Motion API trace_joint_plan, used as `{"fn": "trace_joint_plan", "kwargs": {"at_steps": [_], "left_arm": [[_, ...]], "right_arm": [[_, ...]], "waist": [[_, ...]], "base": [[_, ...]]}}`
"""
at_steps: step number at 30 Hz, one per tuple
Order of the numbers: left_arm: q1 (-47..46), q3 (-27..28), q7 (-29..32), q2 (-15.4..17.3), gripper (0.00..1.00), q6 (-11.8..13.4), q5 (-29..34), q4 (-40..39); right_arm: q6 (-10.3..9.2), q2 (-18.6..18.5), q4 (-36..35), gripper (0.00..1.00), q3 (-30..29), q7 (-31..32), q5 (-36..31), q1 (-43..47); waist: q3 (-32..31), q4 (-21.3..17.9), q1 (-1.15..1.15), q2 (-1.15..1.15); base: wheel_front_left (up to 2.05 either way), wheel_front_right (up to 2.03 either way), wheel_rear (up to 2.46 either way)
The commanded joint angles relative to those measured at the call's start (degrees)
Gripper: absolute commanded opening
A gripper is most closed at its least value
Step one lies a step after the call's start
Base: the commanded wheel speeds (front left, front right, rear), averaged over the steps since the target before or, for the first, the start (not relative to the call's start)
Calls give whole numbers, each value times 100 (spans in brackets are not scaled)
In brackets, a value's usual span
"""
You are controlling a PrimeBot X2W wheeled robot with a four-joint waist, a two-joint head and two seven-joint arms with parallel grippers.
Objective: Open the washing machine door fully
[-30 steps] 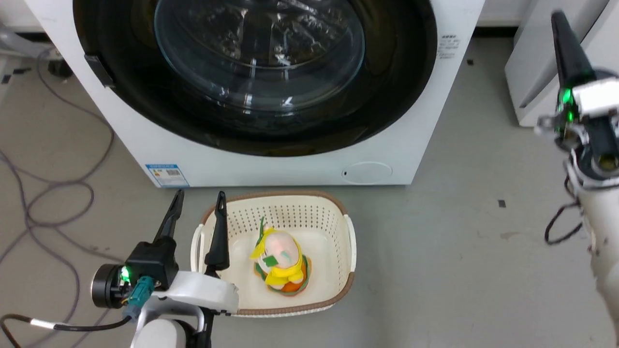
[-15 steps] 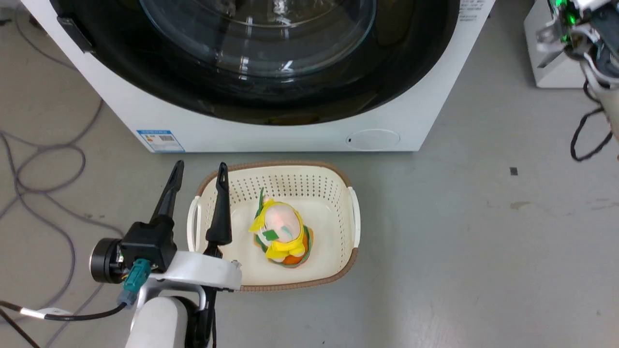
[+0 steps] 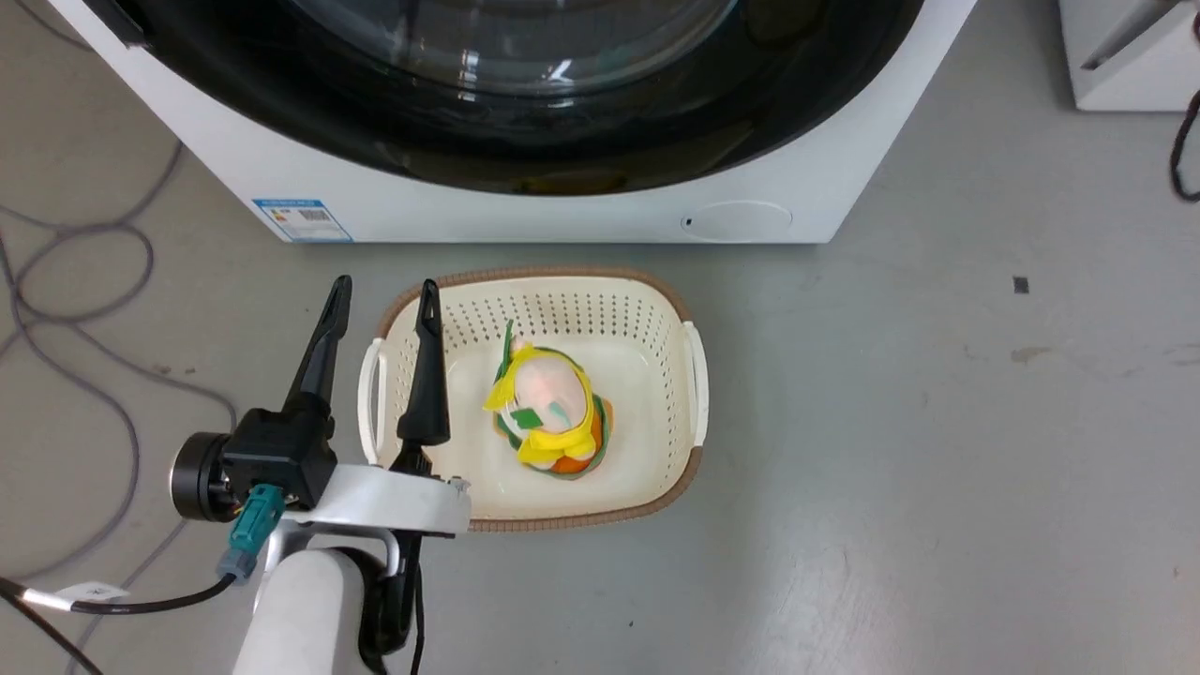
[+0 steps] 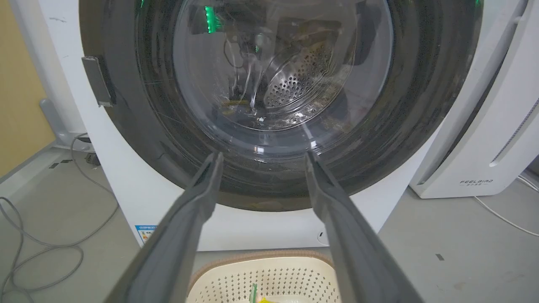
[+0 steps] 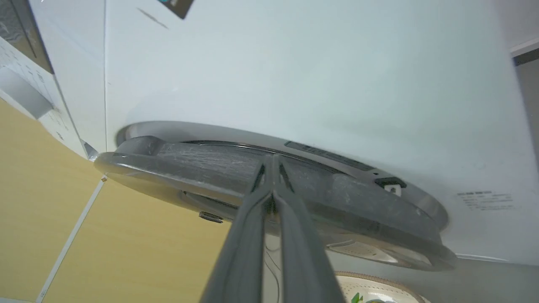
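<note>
At 7 o'clock of head view, left gripper [image 3: 385, 282], fingers apart, beside laundry basket [image 3: 696, 375]; right gripper [image 5: 271, 162], fingers together, at washing machine door [image 5: 189, 159] rim.

Looks like a test lab or demo rm, not a home laundry. Front-load washing machine [image 3: 581, 214] w/ energy sticker [image 3: 302, 218] sits on bare grey floor [image 3: 937, 422]. Loose cables [image 3: 150, 258] trail over it at left, and small dark marks [image 3: 1021, 284] dot it. Laundry basket [image 3: 698, 375] on floor in front. Another white appliance [image 4: 484, 147] stands just beside the machine, w/ plain yellow-tan wall panels [image 4: 21, 105] at the side.
</note>
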Motion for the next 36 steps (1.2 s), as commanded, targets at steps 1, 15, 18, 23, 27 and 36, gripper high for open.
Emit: {"fn": "trace_joint_plan", "kwargs": {"at_steps": [1, 15, 18, 23, 27, 36], "left_arm": [[-152, -36, -70, 5, 100, -4, -42, -11], [-292, -109, -126, 5, 100, 44, -175, 38], [-284, -117, -126, 5, 100, 53, -178, 43], [-279, -134, -126, 5, 100, 63, -184, 75], [-255, -155, -126, 5, 100, 70, -191, 107], [-94, -183, -126, 5, 100, 75, -168, 217]], "right_arm": [[5, -2, 187, 0, 218, 143, 249, -327], [6, -32, 267, 0, 1032, 929, 343, -566], [6, -39, 213, 0, 1068, 983, 341, -522], [6, -98, 55, 0, 1111, 1096, 385, -372], [6, -163, -191, 0, 1068, 1154, 496, -198], [6, -413, -752, 0, 974, 1257, 850, 343]], "waist": [[80, 16, -1, 0], [237, 87, -1, 0], [223, 94, -1, 0], [163, 124, -1, 0], [81, 142, -1, 0], [-241, 122, -1, 0]], "base": [[0, 0, 0], [0, 0, 0], [0, 0, 0], [0, 0, 0], [0, 0, 0], [0, 0, 0]]}}
